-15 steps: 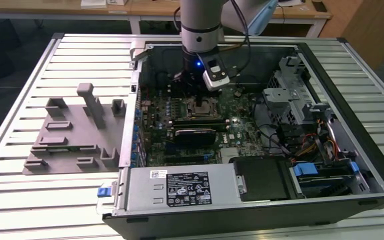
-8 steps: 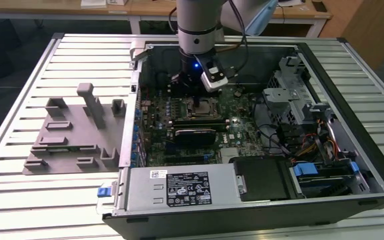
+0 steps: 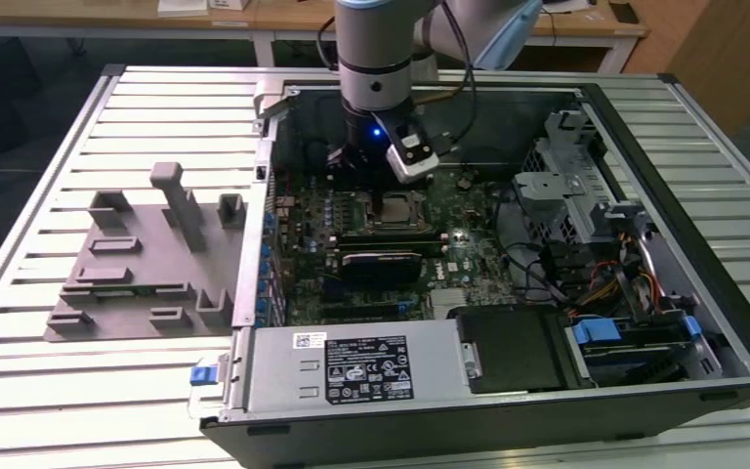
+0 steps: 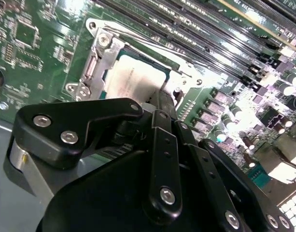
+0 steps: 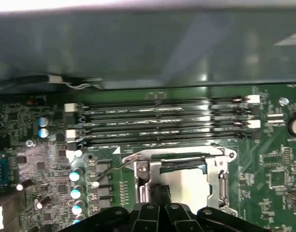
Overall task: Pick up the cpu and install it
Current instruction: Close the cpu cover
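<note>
Cpu [image 4: 131, 79] sits in socket [image 5: 220, 180], placement judged done. Gripper [image 4: 163, 99] tip at cpu edge; jaws pressed together, nothing held. Latching unconfirmed.

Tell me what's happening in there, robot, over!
Pincer shut, tips down by the chip's edge. Cpu lying flat in the motherboard socket. Nothing in the way.

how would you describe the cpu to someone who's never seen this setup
Look inside the open computer case, at the green motherboard. On it, right under the tool, a metal socket frame surrounds the cpu. It is a small flat silvery square, unlike the long dark memory slots beside it.
</note>
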`<state>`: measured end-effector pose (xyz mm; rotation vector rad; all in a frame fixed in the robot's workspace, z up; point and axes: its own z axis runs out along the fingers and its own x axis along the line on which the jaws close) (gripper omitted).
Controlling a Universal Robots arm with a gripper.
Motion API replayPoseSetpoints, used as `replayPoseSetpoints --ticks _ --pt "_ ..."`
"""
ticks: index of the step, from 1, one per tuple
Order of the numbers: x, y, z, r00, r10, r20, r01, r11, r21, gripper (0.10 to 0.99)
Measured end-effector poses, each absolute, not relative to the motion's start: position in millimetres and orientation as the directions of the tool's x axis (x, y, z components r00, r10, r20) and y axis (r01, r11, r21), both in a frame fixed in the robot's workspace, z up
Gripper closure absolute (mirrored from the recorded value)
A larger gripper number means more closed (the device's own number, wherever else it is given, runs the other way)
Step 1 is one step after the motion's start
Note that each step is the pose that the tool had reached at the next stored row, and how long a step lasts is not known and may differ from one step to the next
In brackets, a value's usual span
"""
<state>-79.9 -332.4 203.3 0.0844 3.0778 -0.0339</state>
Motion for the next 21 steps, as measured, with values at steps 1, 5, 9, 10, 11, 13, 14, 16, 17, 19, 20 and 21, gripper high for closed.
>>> replayPoseSetpoints --ticks 1,5,9,10,11,13,14,16,17,19,20,21 --pt "-81.3 -332.4 203.1 -0.997 0.05 -0.063 0.052 0.998 -0.02 0.98" --pt "-84.6 -332.3 202.0 -0.998 0.026 -0.063 0.027 0.999 -0.017 0.98" --pt "-86.6 -332.3 201.4 -0.998 -0.002 -0.063 -0.001 1.0 -0.017 0.98" --pt "-86.7 -332.4 201.2 -0.998 -0.01 -0.063 -0.009 1.0 -0.017 0.98" --pt "-86.8 -332.4 201.1 -0.998 -0.017 -0.063 -0.016 1.0 -0.017 0.98" --pt "-86.9 -332.4 201.0 -0.998 -0.028 -0.063 -0.027 0.999 -0.017 0.98" --pt "-86.9 -332.4 201.0 -0.998 -0.031 -0.063 -0.03 0.999 -0.017 0.98" --pt "-86.9 -332.4 200.9 -0.998 -0.031 -0.063 -0.03 0.999 -0.017 0.98" --pt "-86.8 -332.4 200.9 -0.998 -0.031 -0.063 -0.03 0.999 -0.017 0.98" --pt "-86.1 -332.4 200.9 -0.998 -0.031 -0.063 -0.03 0.999 -0.017 0.98" --pt "-85.7 -332.4 200.9 -0.998 -0.031 -0.063 -0.03 0.999 -0.017 0.98" --pt "-85.4 -332.4 200.9 -0.998 -0.031 -0.063 -0.03 0.999 -0.017 0.98"
